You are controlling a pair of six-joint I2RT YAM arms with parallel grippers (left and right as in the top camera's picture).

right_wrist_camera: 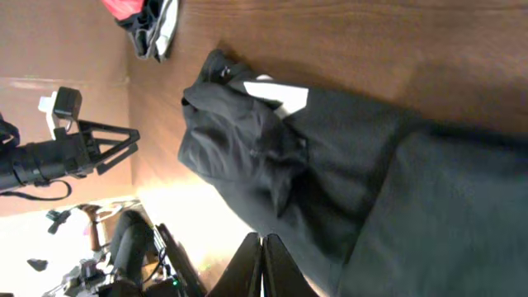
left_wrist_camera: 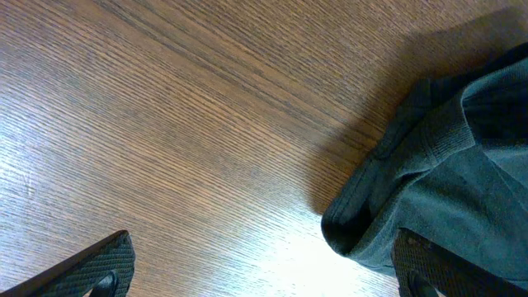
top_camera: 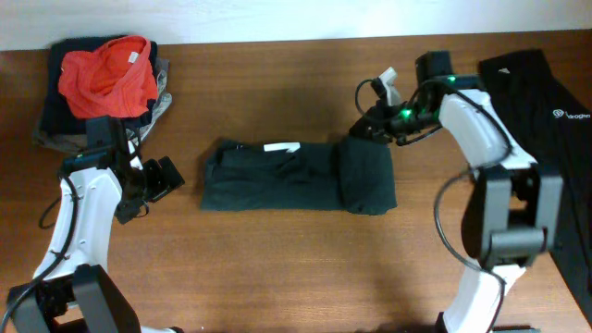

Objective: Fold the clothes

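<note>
Robotics lab: wooden table [top_camera: 287, 268], cabled arms [top_camera: 476, 129]

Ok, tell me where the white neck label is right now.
In the overhead view the white neck label lies on the far edge of the folded black shirt at the middle of the table, left of the shirt's folded-over right end.

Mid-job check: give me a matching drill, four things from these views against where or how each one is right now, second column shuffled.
1. red garment
2. folded black shirt
3. logo shirt
4. left end effector

A. middle of the table
B. open, beside the folded black shirt
C. right edge of the table
D. atop the dark pile, far corner

Pairs: 1-D, 2-A, 3-C, 4-B.
</note>
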